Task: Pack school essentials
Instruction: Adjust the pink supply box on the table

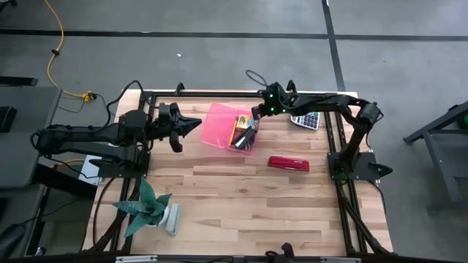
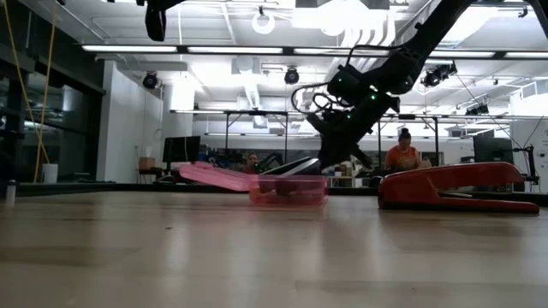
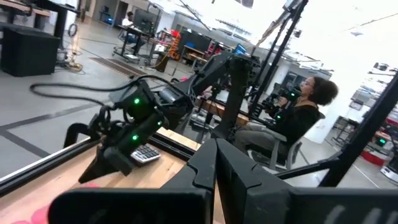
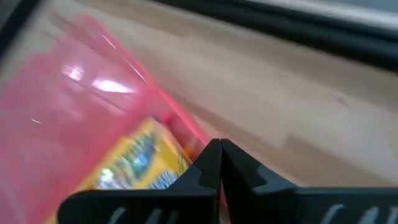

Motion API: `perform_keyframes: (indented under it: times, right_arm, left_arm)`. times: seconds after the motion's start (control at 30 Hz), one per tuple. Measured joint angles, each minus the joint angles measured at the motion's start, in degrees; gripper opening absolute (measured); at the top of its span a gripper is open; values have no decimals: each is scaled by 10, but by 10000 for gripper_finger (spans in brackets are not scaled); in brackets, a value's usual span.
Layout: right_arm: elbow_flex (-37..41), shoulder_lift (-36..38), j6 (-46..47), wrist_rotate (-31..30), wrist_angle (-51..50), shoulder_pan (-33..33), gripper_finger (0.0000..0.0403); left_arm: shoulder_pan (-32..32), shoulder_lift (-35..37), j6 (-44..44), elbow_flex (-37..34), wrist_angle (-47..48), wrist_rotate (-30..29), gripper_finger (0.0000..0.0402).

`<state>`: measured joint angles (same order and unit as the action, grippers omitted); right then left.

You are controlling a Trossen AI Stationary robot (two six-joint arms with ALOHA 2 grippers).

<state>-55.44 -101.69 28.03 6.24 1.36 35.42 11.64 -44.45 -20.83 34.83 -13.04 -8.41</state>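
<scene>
An open pink case [image 1: 219, 120] lies on the table's far middle, its lid [image 2: 218, 177] folded out to the left. Its tray holds the school essentials: a yellow crayon box [image 4: 134, 165] and some dark pieces [image 1: 248, 136]. My right gripper [image 1: 255, 117] is shut and slants down over the tray's far right corner [image 2: 318, 181]. Shut and level, my left gripper [image 1: 196, 125] hangs in the air just left of the lid; nothing is between its fingers [image 3: 214, 163]. My right gripper's shut fingertips [image 4: 219, 152] stand just above the tray's far right edge, next to the crayon box. Whether they touch the case or what is in it, I cannot tell.
A red stapler [image 1: 288, 164] lies right of the case, nearer the front. A calculator [image 1: 306, 120] sits at the far right by the frame. A green spiky plant [image 1: 148, 208] stands near the front left. People sit in the room beyond the table.
</scene>
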Motion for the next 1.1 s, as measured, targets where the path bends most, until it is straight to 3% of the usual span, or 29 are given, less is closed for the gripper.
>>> perform_keyframes:
  times: [0.2,0.3,0.4,0.5,0.67,0.8,0.9,1.1]
  right_arm:
    - [0,36,1,54,31,19,0]
    - [0,79,-22,52,-21,12,0]
    - [0,119,-36,29,-92,-3,0]
    - [0,145,-36,25,-153,-20,0]
    - [0,150,-38,5,-214,-57,0]
    - [0,150,-39,-5,-238,-77,0]
    - [0,150,-33,-6,-238,-86,0]
    - [0,150,-24,-22,-238,-96,0]
  left_arm:
    - [0,0,9,0,9,-46,0]
    - [1,0,-8,0,71,-129,0]
    - [24,-24,-87,0,158,-191,0]
    - [77,-70,-130,0,200,-133,0]
    - [153,-198,-135,8,178,101,0]
    - [169,-300,-107,47,232,199,0]
    - [163,-361,-74,84,306,191,0]
    - [148,-419,-29,143,409,111,0]
